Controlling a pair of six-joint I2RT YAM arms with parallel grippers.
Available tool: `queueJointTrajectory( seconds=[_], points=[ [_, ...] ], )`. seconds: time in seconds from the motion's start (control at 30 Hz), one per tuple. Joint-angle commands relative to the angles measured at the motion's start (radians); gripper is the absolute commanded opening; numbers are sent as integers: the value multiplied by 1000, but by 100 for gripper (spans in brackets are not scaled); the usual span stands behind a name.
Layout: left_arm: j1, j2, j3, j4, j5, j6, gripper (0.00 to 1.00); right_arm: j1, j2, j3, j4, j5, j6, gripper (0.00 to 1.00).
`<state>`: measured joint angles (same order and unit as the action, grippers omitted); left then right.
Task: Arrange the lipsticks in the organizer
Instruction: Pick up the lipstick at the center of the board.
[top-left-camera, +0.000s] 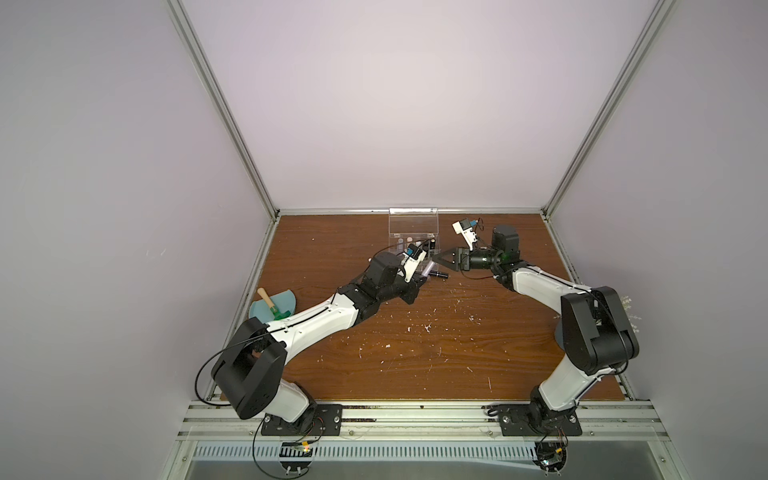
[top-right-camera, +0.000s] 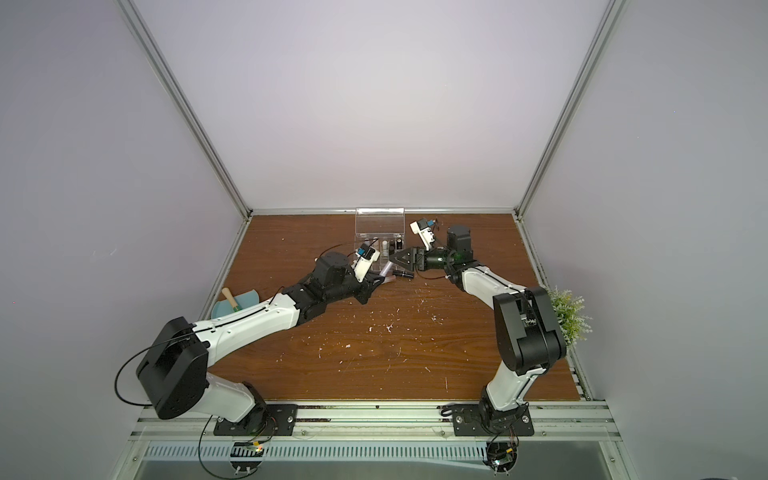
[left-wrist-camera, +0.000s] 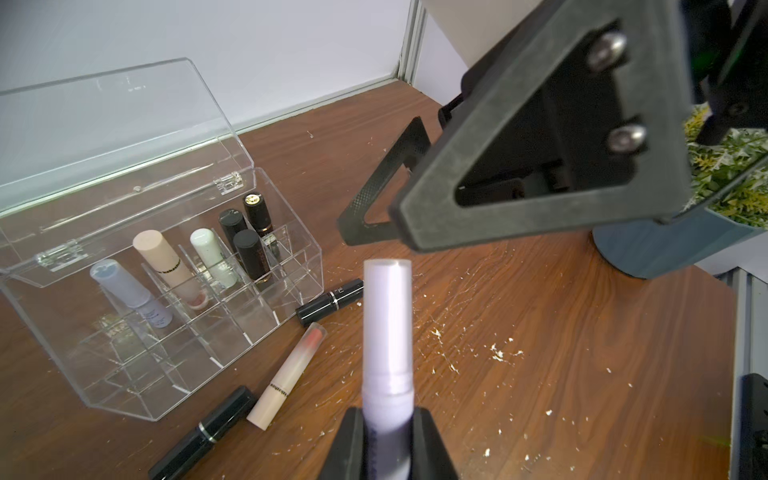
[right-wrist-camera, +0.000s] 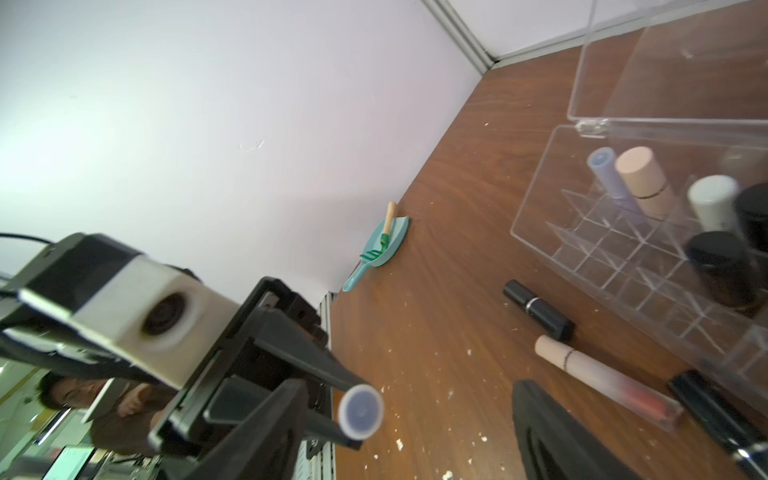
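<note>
My left gripper (left-wrist-camera: 388, 432) is shut on a lilac lipstick (left-wrist-camera: 387, 332), held above the table in front of the organizer (left-wrist-camera: 208, 374). In the right wrist view the tube's round end (right-wrist-camera: 360, 411) points toward the camera. My right gripper (left-wrist-camera: 374, 232) is open and faces the tube's free end, close to it without touching. The clear organizer (top-left-camera: 413, 232) stands at the back with its lid up. Several lipsticks stand in its rear cells. Two black lipsticks (left-wrist-camera: 330, 302) (left-wrist-camera: 203, 432) and a beige one (left-wrist-camera: 286, 374) lie on the table beside it.
A teal dustpan with a wooden-handled brush (top-left-camera: 272, 307) lies at the table's left edge. A potted plant (top-right-camera: 569, 311) stands at the right edge behind the right arm. White crumbs are scattered over the wooden table (top-left-camera: 415, 353).
</note>
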<state>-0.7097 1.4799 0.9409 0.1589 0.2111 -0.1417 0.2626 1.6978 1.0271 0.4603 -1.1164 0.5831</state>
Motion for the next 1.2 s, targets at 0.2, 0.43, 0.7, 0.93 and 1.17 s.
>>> queueJointTrajectory(
  seconds=[0.2,0.43,0.7,0.93,1.17],
  points=[
    [0,-18,0,21,-50,21,14,53,-36,34,58,-106,25,71],
    [0,-23,8,11,-54,26,14,71,-27,64,-14,-72,-25,53],
    [-2,-13,9,-6,-49,21,17,70,-34,57,20,-57,3,30],
    [-6,-21,16,-31,-73,25,53,71,-36,57,22,-34,5,17],
    [-5,-125,-70,-11,-361,-74,70,98,-33,170,-241,198,-178,13]
  ],
)
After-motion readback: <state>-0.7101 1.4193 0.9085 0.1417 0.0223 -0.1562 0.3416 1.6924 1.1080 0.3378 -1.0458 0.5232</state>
